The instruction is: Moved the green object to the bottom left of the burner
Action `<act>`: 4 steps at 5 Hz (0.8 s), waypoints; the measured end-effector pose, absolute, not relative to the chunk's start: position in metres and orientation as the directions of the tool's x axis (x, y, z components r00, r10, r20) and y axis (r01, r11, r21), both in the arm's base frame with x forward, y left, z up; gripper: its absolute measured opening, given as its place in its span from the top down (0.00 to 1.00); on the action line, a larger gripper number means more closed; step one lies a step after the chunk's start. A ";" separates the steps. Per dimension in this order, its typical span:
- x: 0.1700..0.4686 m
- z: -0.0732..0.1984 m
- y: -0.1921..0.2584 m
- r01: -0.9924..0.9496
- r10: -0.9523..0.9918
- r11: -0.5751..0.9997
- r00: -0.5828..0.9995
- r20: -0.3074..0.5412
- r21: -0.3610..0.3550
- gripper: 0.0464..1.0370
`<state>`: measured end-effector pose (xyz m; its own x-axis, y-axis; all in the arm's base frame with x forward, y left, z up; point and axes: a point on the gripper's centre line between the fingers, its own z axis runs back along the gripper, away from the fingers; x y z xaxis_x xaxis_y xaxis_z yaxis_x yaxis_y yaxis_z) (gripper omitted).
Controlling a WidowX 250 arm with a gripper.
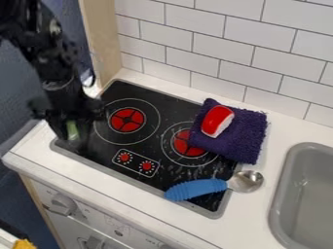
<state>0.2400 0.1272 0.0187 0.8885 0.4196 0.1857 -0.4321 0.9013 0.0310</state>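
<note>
The pincer (74, 136) hangs at the left end of the black cooktop (99, 158), close to its lower-left corner, and it is closed around the green object (73, 129), which shows between its two fingers. The object is to the lower left of the left burner (127, 120) and apart from it. Whether its underside touches the glass or is just above it, I cannot tell.

The step in hand looks like the placing: the green object is about where the task wants it, so most of the carrying seems done. The next move calls for a small lowering, if there is any height left, then a gentle release and a straight lift away. The cooktop's edge is near, so a release too far outward could leave the object tilted on the rim.

A dark purple cloth (244, 140) partly covers the right burner (185, 144), with a red and white toy (217, 121) on top of it. A spoon with a ribbed blue handle (195, 189) lies across the lower-right edge of the cooktop, its bowl over the counter (143, 204). As for labels, the control panel (137, 162) has pale markings around two red dials, too small to read; no brand or wording is legible.
</note>
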 end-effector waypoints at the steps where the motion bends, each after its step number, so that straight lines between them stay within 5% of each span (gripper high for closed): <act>1: 0.236 -0.001 0.129 -0.431 0.421 0.901 0.896 0.139 0.052 0.62; 2: 0.233 -0.002 0.134 -0.447 0.436 0.893 0.889 0.141 0.053 0.54; 3: 0.230 -0.006 0.136 -0.465 0.455 0.883 0.881 0.128 0.061 0.22; 4: 0.229 -0.004 0.135 -0.472 0.464 0.880 0.878 0.114 0.059 0.03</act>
<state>0.2294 0.1353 -0.0044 0.8785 0.4640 0.1137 -0.4722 0.8795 0.0589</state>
